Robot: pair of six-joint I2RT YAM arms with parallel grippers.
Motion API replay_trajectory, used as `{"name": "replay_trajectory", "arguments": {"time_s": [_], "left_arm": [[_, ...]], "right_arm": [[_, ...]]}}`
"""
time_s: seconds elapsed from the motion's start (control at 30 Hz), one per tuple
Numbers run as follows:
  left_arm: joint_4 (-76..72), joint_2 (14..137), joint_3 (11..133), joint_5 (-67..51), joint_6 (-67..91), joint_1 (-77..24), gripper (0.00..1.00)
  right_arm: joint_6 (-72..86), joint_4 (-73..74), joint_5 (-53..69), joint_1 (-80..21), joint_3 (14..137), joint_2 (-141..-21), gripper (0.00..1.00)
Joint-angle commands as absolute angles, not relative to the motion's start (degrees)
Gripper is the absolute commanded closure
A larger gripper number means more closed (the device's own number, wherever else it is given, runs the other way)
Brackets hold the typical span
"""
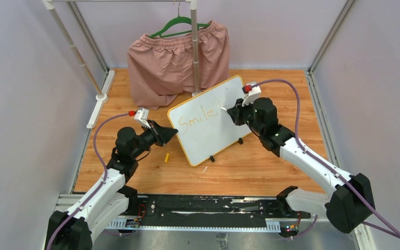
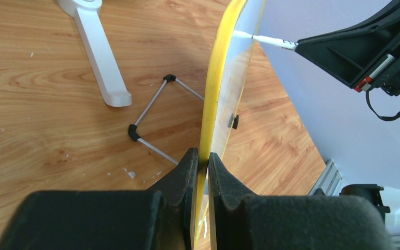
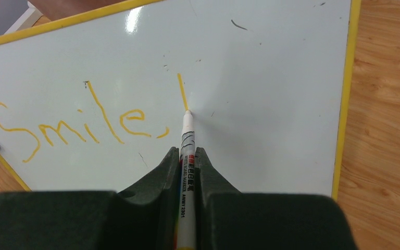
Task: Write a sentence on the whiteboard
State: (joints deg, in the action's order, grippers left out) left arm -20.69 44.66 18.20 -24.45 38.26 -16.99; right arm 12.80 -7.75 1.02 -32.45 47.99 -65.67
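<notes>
The whiteboard (image 1: pixel 211 125) with a yellow frame stands tilted on the wooden floor in front of the pink shorts. Orange writing on it reads "Smile," (image 3: pixel 73 127), followed by one short vertical stroke (image 3: pixel 182 91). My left gripper (image 2: pixel 202 156) is shut on the board's yellow left edge (image 2: pixel 213 94); it also shows in the top view (image 1: pixel 173 133). My right gripper (image 3: pixel 187 152) is shut on a white marker (image 3: pixel 187 156), whose tip touches the board at the bottom of the new stroke. In the top view the right gripper (image 1: pixel 230 111) is at the board's upper right part.
Pink shorts (image 1: pixel 177 60) hang on a green hanger from a white rack at the back. The rack's white foot (image 2: pixel 101 57) and a wire stand (image 2: pixel 148 112) lie behind the board. A small yellow cap (image 1: pixel 167 156) lies on the floor left of the board.
</notes>
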Motion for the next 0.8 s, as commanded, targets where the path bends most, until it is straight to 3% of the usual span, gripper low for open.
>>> {"name": "replay_trajectory", "arguments": {"time_s": [0.0,0.77], "left_arm": [[-22.0,43.7,18.0,-24.8,38.2,-16.9,1.0],[-22.0,43.7,18.0,-24.9,38.2,-16.9,1.0]], "right_arm": [[13.5,-7.5,0.7,-31.8,46.1,-64.1,1.0],[12.9,-6.5,-2.0,-31.8,49.2,-62.0,1.0]]}}
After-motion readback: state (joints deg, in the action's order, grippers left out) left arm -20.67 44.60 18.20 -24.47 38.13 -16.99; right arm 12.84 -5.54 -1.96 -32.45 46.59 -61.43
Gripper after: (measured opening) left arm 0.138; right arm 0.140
